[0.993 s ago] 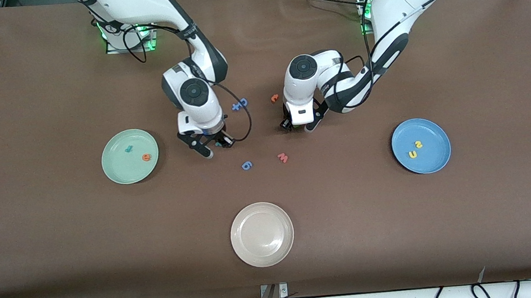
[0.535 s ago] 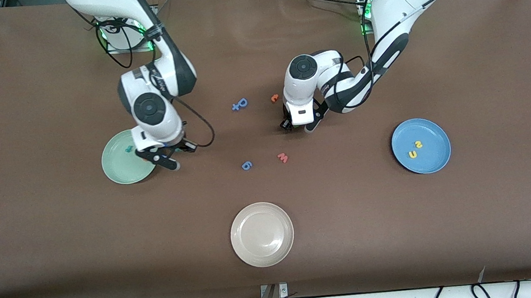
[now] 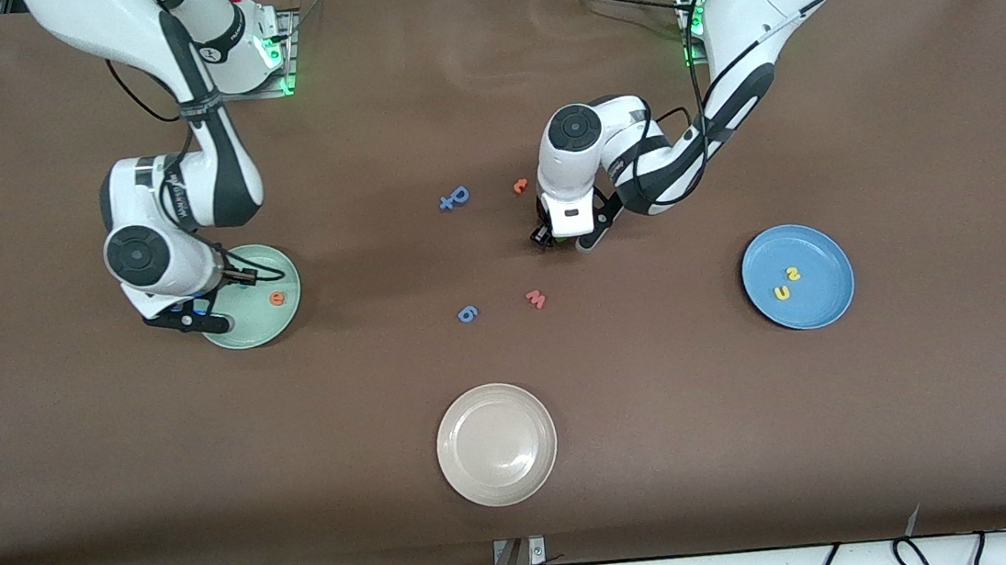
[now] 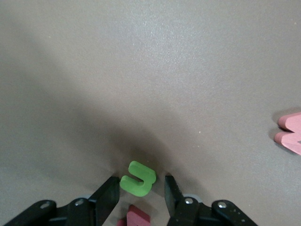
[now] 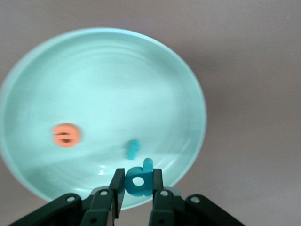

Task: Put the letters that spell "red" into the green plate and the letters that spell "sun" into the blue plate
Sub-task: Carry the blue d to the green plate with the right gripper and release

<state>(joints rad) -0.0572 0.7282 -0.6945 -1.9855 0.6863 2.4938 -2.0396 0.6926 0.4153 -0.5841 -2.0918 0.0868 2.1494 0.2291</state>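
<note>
Your right tool point(image 5: 137, 188) is clamped on the teal "d" point(image 5: 139, 179), fingers pressed to both of its sides, and it hangs over the edge of the green plate point(image 3: 285, 317) that lies toward the right arm's end of the table point(image 3: 757, 433). In that plate you already have the orange "e" point(image 3: 277, 298) and the small teal "r" point(image 5: 133, 148), lying apart from each other. Your left tool point(image 4: 141, 190) is down at the table near the middle, its fingers partly apart with the green arch letter point(image 4: 138, 178) between them; neither finger visibly presses the letter, and a dark red letter point(image 4: 136, 217) lies just beside it under the tool. The blue plate point(image 3: 824, 307) sits toward the left arm's end of the table and holds the yellow "s" point(image 3: 794, 274) and the yellow arch letter point(image 3: 781, 292), side by side. Loose on the table you have a salmon "w" point(image 3: 535, 299), two periwinkle letters point(image 3: 454, 198), the second point(image 3: 467, 314) nearer the front camera, and a small orange "c"-like letter point(image 3: 520, 186). A cream-white plate point(image 3: 500, 486) lies nearest the front camera. There is lettering on the right arm's wrist, but you cannot read it.
</note>
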